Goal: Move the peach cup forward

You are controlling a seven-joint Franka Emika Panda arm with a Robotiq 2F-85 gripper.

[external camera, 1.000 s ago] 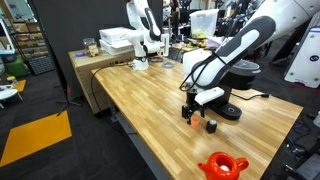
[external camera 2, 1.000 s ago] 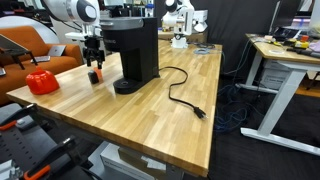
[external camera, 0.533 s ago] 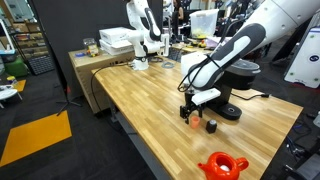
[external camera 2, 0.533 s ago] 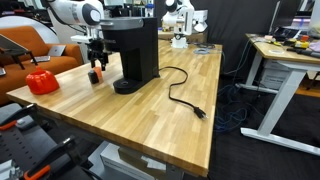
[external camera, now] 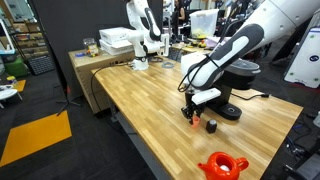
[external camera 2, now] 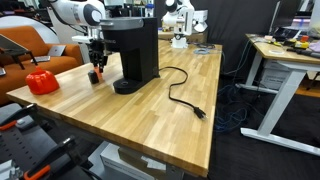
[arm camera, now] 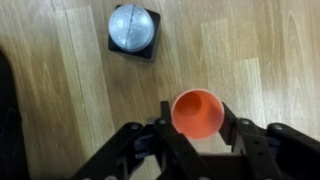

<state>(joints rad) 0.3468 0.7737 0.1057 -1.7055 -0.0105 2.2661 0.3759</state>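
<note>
The peach cup [arm camera: 197, 108] is a tiny orange-peach plastic cup that stands upright with its mouth up on the wooden table [arm camera: 60, 90]. My gripper [arm camera: 197, 116] points straight down over it. Its black fingers [arm camera: 165, 118] are closing at the cup's left and right sides, but it is not yet shut on the cup. In both exterior views the cup [external camera: 192, 118] [external camera 2: 96, 77] shows only as a small orange spot under the gripper [external camera: 191, 113] [external camera 2: 96, 70], right beside the black coffee maker [external camera 2: 135, 48].
A tiny black cylinder with a silvery top [arm camera: 133, 30] [external camera: 211, 126] stands close to the cup. A bright red round item [external camera: 222, 165] [external camera 2: 40, 82] lies near the table edge. The coffee maker's cord [external camera 2: 186, 97] trails across the wood.
The fingers have begun to close from wide open around the peach cup. The arm has stayed over the same spot, and the cup has not moved.
</note>
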